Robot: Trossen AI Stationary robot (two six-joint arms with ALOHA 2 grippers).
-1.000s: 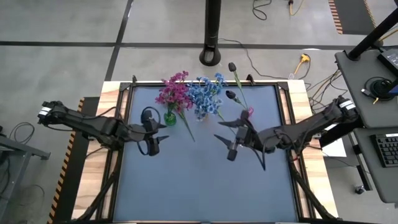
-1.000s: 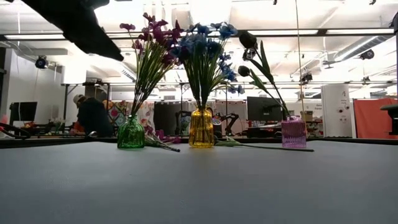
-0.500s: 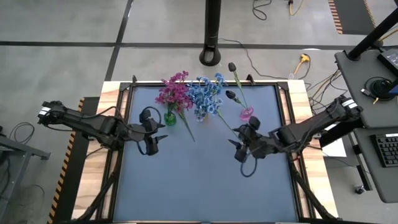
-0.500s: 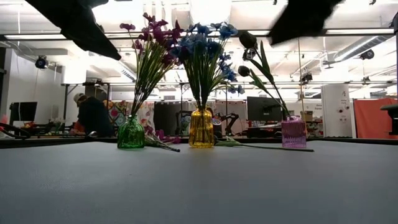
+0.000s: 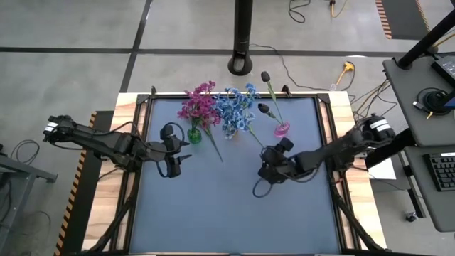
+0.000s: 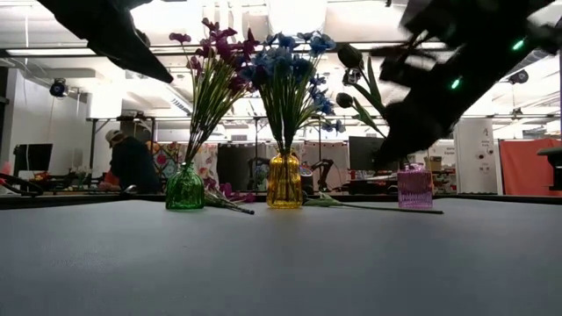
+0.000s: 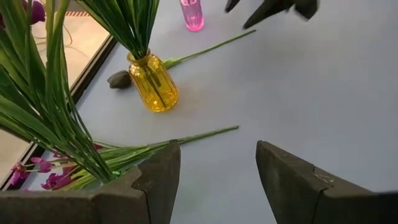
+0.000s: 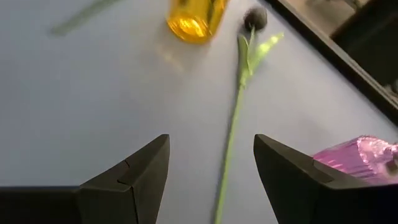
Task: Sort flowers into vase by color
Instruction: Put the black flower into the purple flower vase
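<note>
Magenta flowers (image 5: 199,105) stand in a green vase (image 6: 184,188), blue flowers (image 5: 236,107) in a yellow vase (image 8: 193,15), and two dark purple buds (image 5: 264,108) in a pink vase (image 5: 282,129). One dark-budded flower (image 8: 235,118) lies flat on the table by the yellow vase. A magenta sprig (image 7: 155,147) lies beside the green vase. My right gripper (image 8: 211,180) hovers open above the free end of the lying dark flower's stem, one finger on either side. My left gripper (image 7: 217,174) stays open near the green vase.
The three vases stand in a row along the table's far side (image 5: 234,99). The grey mat (image 5: 227,213) stretches out toward the near edge. Beyond the table, a person (image 6: 132,162) shows in the room.
My right gripper has come down toward the table and tipped forward, its wrist rolling, so that it now hangs low over the lying dark flower's stem. The flowers and vases have not moved.
</note>
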